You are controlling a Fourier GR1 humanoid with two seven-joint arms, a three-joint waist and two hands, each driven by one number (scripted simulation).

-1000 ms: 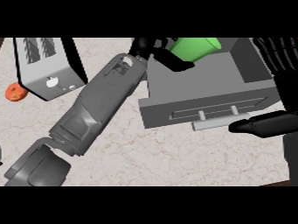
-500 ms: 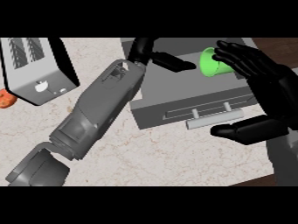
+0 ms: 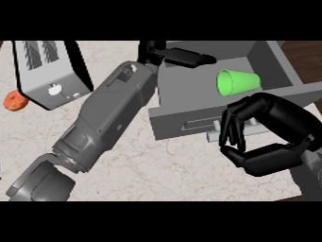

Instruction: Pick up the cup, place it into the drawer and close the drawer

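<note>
Pale marbled counter (image 3: 163, 175). Open grey box-shaped drawer (image 3: 191, 120), with the glossy green conical cup (image 3: 237, 82) on its side inside. Right hand (image 3: 271, 134) curled, holding nothing, at the drawer front below the cup. Left hand (image 3: 181, 56) fingers straight over the drawer's back corner. Silver toaster (image 3: 48, 71) left, small orange object (image 3: 14, 100) beside it.

Drawer (image 3: 191, 94) front handle partly hidden behind right hand (image 3: 275, 134). Left hand (image 3: 181, 56) palm cut off by the top edge of the view; only fingers (image 3: 191, 58) seen over the drawer's back rim. Toaster (image 3: 48, 71) top cut off at the band. Orange item (image 3: 13, 100) beside the toaster too small to be identified.
</note>
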